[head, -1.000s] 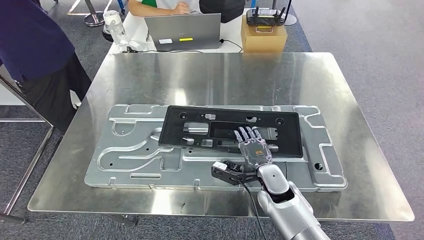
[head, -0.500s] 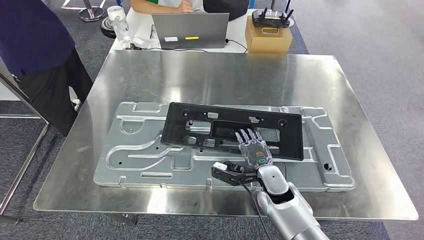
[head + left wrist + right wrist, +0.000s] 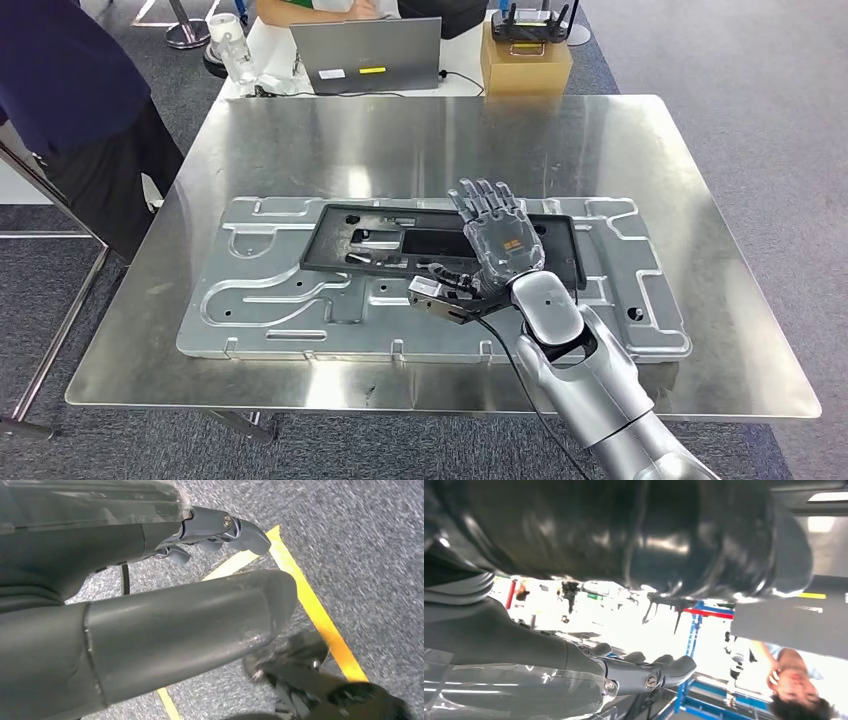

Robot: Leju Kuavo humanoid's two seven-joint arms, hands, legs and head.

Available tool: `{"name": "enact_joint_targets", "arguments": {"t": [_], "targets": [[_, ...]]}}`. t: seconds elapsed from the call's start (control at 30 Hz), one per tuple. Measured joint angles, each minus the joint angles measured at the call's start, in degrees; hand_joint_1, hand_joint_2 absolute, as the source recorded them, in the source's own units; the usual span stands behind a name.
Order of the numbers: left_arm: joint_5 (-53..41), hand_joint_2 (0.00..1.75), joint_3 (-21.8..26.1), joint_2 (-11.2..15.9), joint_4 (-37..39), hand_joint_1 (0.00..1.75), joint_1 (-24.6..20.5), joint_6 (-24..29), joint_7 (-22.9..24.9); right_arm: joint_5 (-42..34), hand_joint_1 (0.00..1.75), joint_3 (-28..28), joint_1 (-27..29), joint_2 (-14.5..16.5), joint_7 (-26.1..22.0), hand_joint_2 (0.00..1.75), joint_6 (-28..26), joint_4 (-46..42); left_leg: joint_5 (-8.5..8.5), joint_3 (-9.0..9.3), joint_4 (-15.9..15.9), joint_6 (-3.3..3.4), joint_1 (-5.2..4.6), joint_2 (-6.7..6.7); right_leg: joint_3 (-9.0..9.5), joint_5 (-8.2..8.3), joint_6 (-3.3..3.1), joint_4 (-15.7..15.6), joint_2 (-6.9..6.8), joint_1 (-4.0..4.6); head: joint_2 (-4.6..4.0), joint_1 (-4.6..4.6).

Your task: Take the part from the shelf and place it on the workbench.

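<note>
The black rectangular plastic part (image 3: 380, 245) lies flat on a silver stamped metal panel (image 3: 270, 300), which rests on the steel workbench (image 3: 350, 150). My right hand (image 3: 495, 240) hovers over the part's right half with its fingers spread and thumb out to the side, holding nothing. In the right wrist view its fingers (image 3: 644, 672) are stretched out below a dark glossy surface. My left hand (image 3: 225, 527) hangs at my side above grey carpet with yellow tape lines, fingers loosely extended and nothing in them.
A person in dark clothes (image 3: 70, 100) stands at the bench's left far corner. Behind the bench a white table carries a laptop (image 3: 365, 55), a cardboard box (image 3: 525, 65) with a router (image 3: 528, 25) on it, and a bottle (image 3: 232, 45).
My right hand, which lay flat on the black part, has lifted off it and now sits higher with fingers spread. The whole view has shifted slightly.
</note>
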Motion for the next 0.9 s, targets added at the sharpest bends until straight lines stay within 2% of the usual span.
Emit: {"name": "enact_joint_targets", "arguments": {"t": [0.03,0.07,0.1,0.13,0.2,0.23,0.27,0.33,0.37,0.4,0.43,0.5,0.53,0.57,0.6,0.63,0.67,0.7,0.73,0.77,0.8,0.87,0.9], "targets": [[0.04,0.0,0.0,0.01,0.0,0.0,-0.04,0.01,0.01,0.02,0.0,0.09,0.03,-0.01,-0.01,0.0,-0.02,-0.01,-1.55,-0.98,3.29,-0.16,0.01,0.0,-0.61,0.35,0.01,0.14,-0.03,0.04,0.0,0.0],[0.07,0.0,0.0,0.01,0.0,0.0,-0.06,0.01,0.02,0.03,0.0,0.17,0.08,-0.02,-0.03,0.0,-0.07,-0.01,-2.16,-1.13,4.92,-0.26,0.03,0.01,-1.24,0.71,0.07,0.3,-0.05,0.06,0.0,0.0],[0.09,0.0,0.0,0.01,0.0,0.0,-0.06,0.01,0.02,0.03,0.0,0.22,0.1,-0.03,-0.04,0.0,-0.14,-0.01,-1.69,-0.09,4.16,-0.3,0.07,0.01,-1.84,1.06,0.17,0.48,-0.06,0.07,0.0,0.0],[0.14,0.0,0.0,0.01,0.0,0.0,-0.07,0.01,0.03,0.02,0.0,0.25,0.11,-0.03,-0.05,0.0,-0.23,-0.02,-0.41,2.08,1.17,-0.28,0.12,0.02,-2.39,1.41,0.33,0.67,-0.06,0.05,0.0,0.0],[0.22,0.0,0.0,0.02,0.0,0.0,-0.25,0.01,0.04,0.02,0.0,0.26,0.11,-0.03,-0.05,0.0,-0.47,-0.18,2.1,7.28,-7.15,-0.02,0.05,-0.02,-3.25,2.06,0.87,1.12,-0.05,0.1,0.0,0.0],[0.28,0.0,0.0,0.01,0.0,0.0,-0.36,0.01,0.03,0.02,0.0,0.26,0.11,-0.04,-0.05,0.0,-0.64,-0.29,2.83,8.77,-9.91,0.26,-0.08,-0.1,-3.52,2.38,1.22,1.26,-0.06,0.15,0.0,0.0],[0.32,0.0,0.0,0.01,0.0,0.0,-0.42,0.01,0.02,-0.02,0.0,0.27,0.15,-0.05,-0.07,0.0,-0.85,-0.41,3.17,9.32,-11.26,0.61,-0.24,-0.18,-3.69,2.74,1.6,1.3,-0.07,0.21,0.0,0.01],[0.41,0.0,0.0,0.0,0.0,0.0,-0.38,0.01,-0.02,-0.24,0.0,0.31,0.51,-0.09,0.07,0.0,-1.55,-0.49,3.94,8.82,-11.42,1.46,-0.42,-0.27,-3.77,3.65,2.35,0.96,-0.06,0.26,0.0,0.02],[0.47,0.0,0.01,-0.02,0.01,0.0,-0.35,0.02,-0.05,-0.45,0.0,0.32,0.92,-0.14,0.21,0.0,-2.13,-0.51,4.53,8.6,-11.52,1.91,-0.34,-0.15,-3.91,3.56,2.69,0.98,-0.01,0.18,0.0,0.02],[0.55,0.0,0.02,-0.05,0.02,0.0,-0.36,0.03,-0.11,-0.64,0.0,0.33,1.49,-0.22,0.39,0.0,-2.89,-0.58,5.19,8.24,-11.65,2.44,-0.26,-0.01,-4.25,2.51,3.0,1.59,0.05,0.1,0.0,0.02],[0.68,0.0,0.03,-0.09,0.03,0.0,-0.36,0.06,-0.18,-0.79,0.0,0.32,2.18,-0.32,0.61,0.0,-3.84,-0.71,5.9,7.71,-11.8,2.93,-0.13,0.13,-4.88,0.41,3.27,3.22,0.1,0.02,0.0,0.04],[0.98,0.0,0.09,-0.16,0.04,0.0,-0.29,0.21,-0.35,-0.92,0.0,0.26,3.95,-0.52,0.98,0.0,-5.95,-1.16,7.11,6.27,-11.78,3.5,-0.17,0.3,-6.55,-5.61,3.65,9.51,0.14,-0.09,0.0,0.05],[1.17,0.0,0.13,-0.19,0.04,0.0,-0.17,0.34,-0.44,-0.96,0.0,0.21,4.98,-0.63,1.15,0.0,-6.95,-1.45,7.67,5.43,-11.7,3.55,-0.22,0.33,-7.18,-7.77,3.8,13.12,0.13,-0.11,0.0,0.05],[1.33,0.0,0.18,-0.22,0.04,0.0,-0.04,0.51,-0.53,-1.02,0.0,0.12,6.12,-0.77,1.24,0.0,-7.84,-1.8,8.21,4.57,-11.59,3.54,-0.29,0.36,-7.24,-8.66,3.86,15.75,0.14,-0.11,0.0,0.04],[1.48,0.0,0.23,-0.27,0.04,0.0,0.1,0.67,-0.6,-1.13,0.0,-0.04,7.3,-0.89,1.27,0.0,-8.67,-2.26,8.73,3.72,-11.47,3.5,-0.38,0.38,-6.44,-8.28,3.81,16.71,0.14,-0.11,0.0,0.04],[1.62,0.0,0.31,-0.32,0.04,0.0,0.21,0.8,-0.66,-1.31,0.0,-0.28,8.46,-0.98,1.27,0.0,-9.47,-2.83,9.2,2.94,-11.36,3.44,-0.46,0.39,-4.63,-7.04,3.62,15.58,0.14,-0.08,0.0,0.04],[1.74,0.0,0.42,-0.4,0.04,0.0,0.3,0.91,-0.7,-1.53,0.0,-0.63,9.62,-1.04,1.21,0.0,-10.27,-3.56,9.66,2.3,-11.27,3.36,-0.56,0.37,-1.88,-5.75,3.28,12.58,0.14,0.02,0.0,0.04],[1.89,0.0,0.53,-0.56,0.04,0.0,0.36,0.96,-0.74,-1.74,0.0,-1.08,10.74,-1.05,1.08,0.0,-11.02,-4.48,10.09,1.82,-11.2,3.21,-0.68,0.34,1.4,-5.34,2.8,8.35,0.13,0.21,0.0,0.04],[2.06,0.0,0.65,-0.71,0.04,0.0,0.43,0.99,-0.78,-2.01,0.0,-1.61,11.87,-1.05,0.81,0.0,-11.78,-5.54,10.51,1.52,-11.2,2.98,-0.76,0.31,4.27,-5.46,2.38,4.35,0.07,0.4,0.0,0.01],[2.3,0.0,0.79,-0.85,0.04,0.0,0.48,1.03,-0.82,-2.43,0.0,-2.2,13.09,-1.05,0.42,0.0,-12.56,-6.65,10.95,1.42,-11.28,2.68,-0.78,0.3,6.22,-5.78,2.01,1.36,0.03,0.63,0.0,-0.01],[2.52,0.0,0.95,-0.97,0.04,0.0,0.54,1.05,-0.87,-2.98,0.0,-2.83,14.39,-1.05,-0.04,0.0,-13.31,-7.77,11.42,1.41,-11.44,2.31,-0.73,0.29,7.2,-6.16,1.74,-0.4,-0.02,0.84,0.0,-0.02],[2.92,0.0,1.37,-1.03,0.04,0.0,0.75,1.15,-0.97,-4.32,0.0,-4.05,17.31,-1.03,-0.98,0.0,-14.8,-9.77,12.08,1.38,-11.8,1.58,-0.61,0.23,7.02,-5.19,1.17,-1.31,-0.19,0.83,0.0,-0.02],[3.09,0.0,1.56,-1.07,0.04,0.0,0.88,1.23,-0.99,-4.82,0.0,-4.51,18.77,-1.01,-1.36,0.0,-15.47,-10.66,11.3,1.07,-11.4,1.3,-0.58,0.19,6.67,-4.54,0.73,-1.67,-0.3,0.68,0.0,-0.02]]}}
